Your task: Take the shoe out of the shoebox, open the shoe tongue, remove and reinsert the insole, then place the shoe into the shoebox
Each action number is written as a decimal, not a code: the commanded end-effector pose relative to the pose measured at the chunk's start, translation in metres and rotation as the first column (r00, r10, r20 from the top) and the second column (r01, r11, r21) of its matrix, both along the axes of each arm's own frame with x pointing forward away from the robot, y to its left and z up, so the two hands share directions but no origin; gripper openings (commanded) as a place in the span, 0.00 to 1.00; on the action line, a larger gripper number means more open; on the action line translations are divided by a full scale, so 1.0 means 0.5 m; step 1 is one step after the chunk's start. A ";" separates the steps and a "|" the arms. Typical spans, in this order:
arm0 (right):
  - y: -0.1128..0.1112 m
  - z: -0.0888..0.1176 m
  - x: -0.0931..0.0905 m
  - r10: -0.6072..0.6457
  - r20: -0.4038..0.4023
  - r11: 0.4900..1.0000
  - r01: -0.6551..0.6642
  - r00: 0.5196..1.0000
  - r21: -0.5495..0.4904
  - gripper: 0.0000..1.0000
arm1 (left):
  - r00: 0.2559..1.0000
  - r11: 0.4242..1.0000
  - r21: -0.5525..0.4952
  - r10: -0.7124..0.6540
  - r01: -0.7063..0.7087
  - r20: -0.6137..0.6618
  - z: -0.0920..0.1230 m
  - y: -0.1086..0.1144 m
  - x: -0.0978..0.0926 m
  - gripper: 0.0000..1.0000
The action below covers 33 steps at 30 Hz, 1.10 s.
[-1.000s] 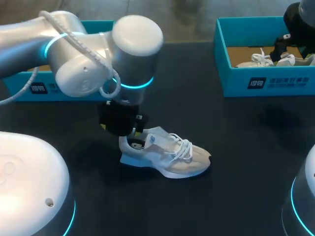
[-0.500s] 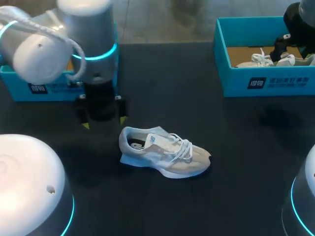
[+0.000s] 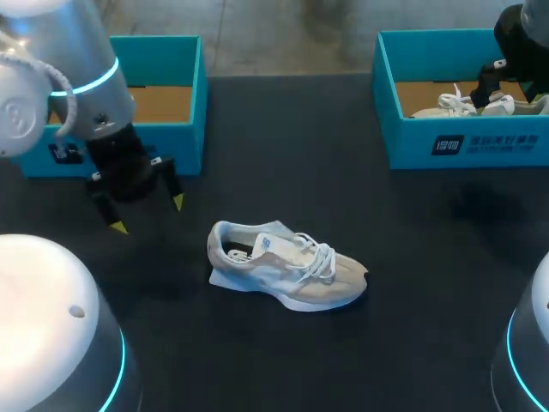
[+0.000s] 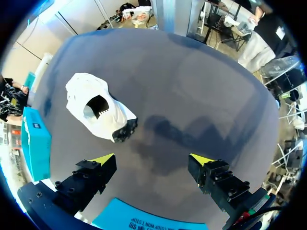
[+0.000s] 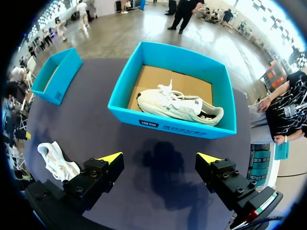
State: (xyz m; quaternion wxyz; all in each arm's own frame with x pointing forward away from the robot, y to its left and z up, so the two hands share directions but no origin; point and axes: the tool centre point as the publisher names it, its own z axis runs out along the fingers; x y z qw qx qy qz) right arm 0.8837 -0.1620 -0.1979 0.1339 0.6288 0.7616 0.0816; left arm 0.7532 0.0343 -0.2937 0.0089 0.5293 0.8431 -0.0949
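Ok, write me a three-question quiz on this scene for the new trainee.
1. True or false: the left gripper is shut on the shoe on the table.
2. The right-hand shoebox holds: A nothing; B one white sneaker; C two sneakers.
3. Fill in: the right gripper is ___ (open or shut).
Key: 1 false, it is open and apart from the shoe; 2 B; 3 open.

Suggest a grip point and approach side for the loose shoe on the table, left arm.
Probably the heel collar, pinched across its rim from above. The shoe stands on its sole with the opening up, heel toward the left gripper, which is open and apart from it; the laces crowd the middle.
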 end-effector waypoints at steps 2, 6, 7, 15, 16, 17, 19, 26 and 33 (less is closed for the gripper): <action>-0.001 -0.001 0.000 0.002 0.001 1.000 -0.002 1.000 0.002 1.00 | 0.999 0.997 -0.082 0.015 -0.012 0.047 -0.001 0.007 -0.011 1.00; -0.001 -0.001 0.000 0.002 0.001 1.000 -0.002 1.000 0.002 1.00 | 0.999 0.997 -0.082 0.015 -0.012 0.047 -0.001 0.007 -0.011 1.00; -0.001 -0.001 0.000 0.002 0.001 1.000 -0.002 1.000 0.002 1.00 | 0.999 0.997 -0.082 0.015 -0.012 0.047 -0.001 0.007 -0.011 1.00; -0.001 -0.001 0.000 0.002 0.001 1.000 -0.002 1.000 0.002 1.00 | 0.982 0.967 -0.186 0.158 -0.175 -0.102 -0.011 0.033 -0.020 1.00; -0.001 -0.001 0.000 0.002 0.001 1.000 -0.002 1.000 0.002 1.00 | 0.979 0.963 -0.190 0.172 -0.190 -0.105 -0.012 0.036 -0.021 1.00; -0.001 -0.001 0.000 0.002 0.001 1.000 -0.002 1.000 0.002 1.00 | 0.974 0.955 -0.207 0.191 -0.213 -0.120 -0.016 0.042 -0.025 1.00; -0.001 -0.001 0.000 0.002 0.001 1.000 -0.002 1.000 0.002 1.00 | 0.965 0.942 -0.223 0.223 -0.250 -0.137 -0.024 0.047 -0.030 1.00; -0.001 -0.001 0.000 0.002 0.001 1.000 -0.002 1.000 0.002 1.00 | 0.903 0.842 -0.338 0.349 -0.420 -0.251 -0.046 0.061 -0.052 1.00; -0.001 -0.001 0.000 0.002 0.001 1.000 -0.002 1.000 0.002 1.00 | 0.828 0.739 -0.388 0.427 -0.552 -0.365 -0.069 0.075 -0.066 1.00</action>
